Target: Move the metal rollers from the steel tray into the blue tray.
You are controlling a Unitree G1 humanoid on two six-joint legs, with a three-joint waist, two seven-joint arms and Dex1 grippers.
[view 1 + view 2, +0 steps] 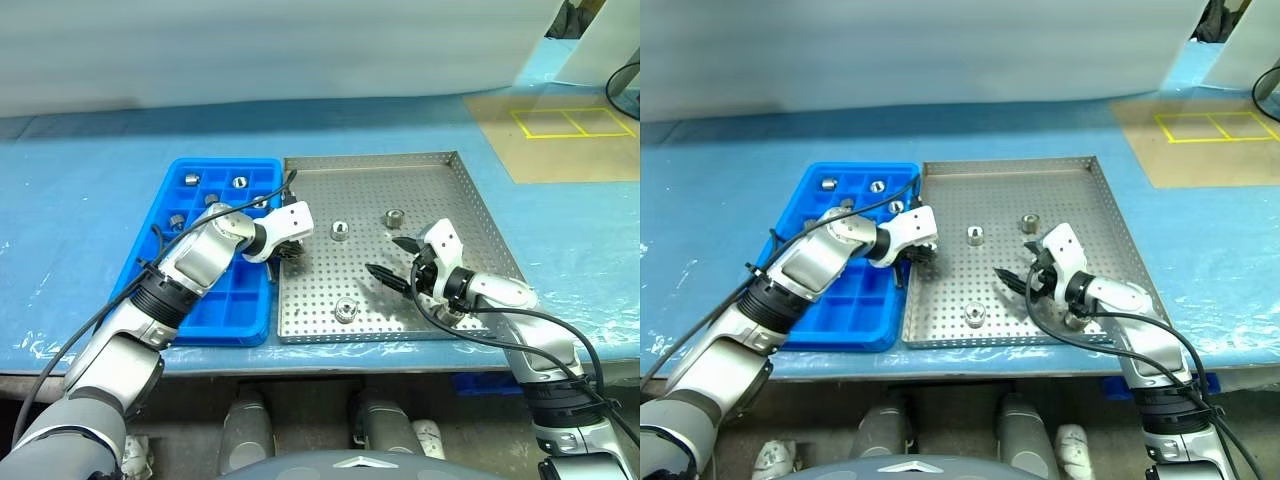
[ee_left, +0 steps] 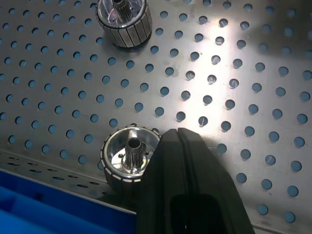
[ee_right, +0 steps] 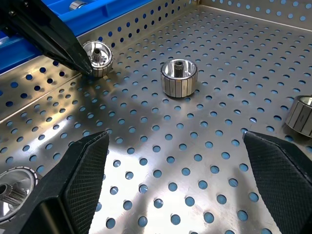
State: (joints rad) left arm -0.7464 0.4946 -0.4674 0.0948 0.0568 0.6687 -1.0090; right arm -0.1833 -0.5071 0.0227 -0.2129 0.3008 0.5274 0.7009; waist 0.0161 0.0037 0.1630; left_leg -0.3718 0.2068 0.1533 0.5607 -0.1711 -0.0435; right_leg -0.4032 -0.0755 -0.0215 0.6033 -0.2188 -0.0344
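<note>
Shiny ribbed metal rollers, hollow-centred

No legible text or labels.

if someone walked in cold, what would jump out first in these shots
Probably the left tool, fingers pressed together beside a metal roller at the steel tray's edge nearest the blue tray; they missed it. The right tool hovers open over the tray's right side, other rollers scattered between.
</note>
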